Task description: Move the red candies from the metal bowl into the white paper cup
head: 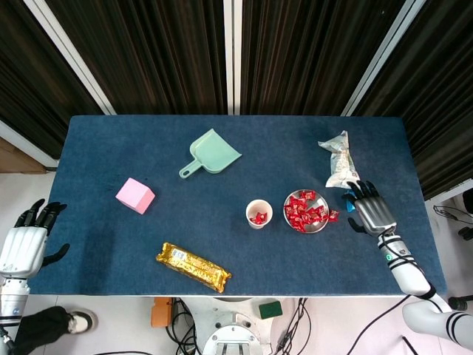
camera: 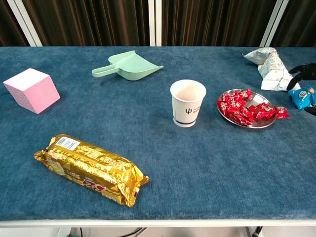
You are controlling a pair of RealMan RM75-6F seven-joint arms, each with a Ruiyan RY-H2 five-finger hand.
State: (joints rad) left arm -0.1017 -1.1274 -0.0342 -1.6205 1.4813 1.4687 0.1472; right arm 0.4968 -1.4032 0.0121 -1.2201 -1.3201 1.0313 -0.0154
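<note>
blue table [head: 148, 148], dark slatted wall [head: 148, 52]

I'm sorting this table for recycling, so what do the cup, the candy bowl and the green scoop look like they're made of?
Cup: looks like matte white paper, with a rolled rim and a printed logo.
Bowl: seems polished metal, with a shiny silver rim.
Green scoop: probably moulded plastic, judging by its smooth, even pale green surface; that is less certain.

Your right hand [head: 371, 210] sits over the right part of the desk [head: 222, 244], palm down, fingers apart and holding nothing, its forearm running back toward the lower right. Your left hand [head: 26, 238] hangs off the desk's left edge, fingers spread, empty.
</note>
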